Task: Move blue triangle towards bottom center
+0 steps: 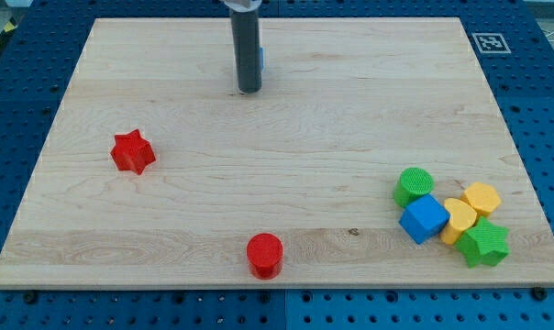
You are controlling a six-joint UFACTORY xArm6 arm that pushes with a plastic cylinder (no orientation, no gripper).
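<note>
The dark rod comes down from the view's top, and my tip rests on the board at upper centre. The blue triangle is almost fully hidden behind the rod; only a thin blue sliver shows at the rod's right edge, just above the tip. The tip seems to touch the block or stand right against it, on its lower left side.
A red star lies at the left. A red cylinder sits near the bottom centre edge. At the lower right cluster a green cylinder, a blue cube, two yellow blocks and a green star.
</note>
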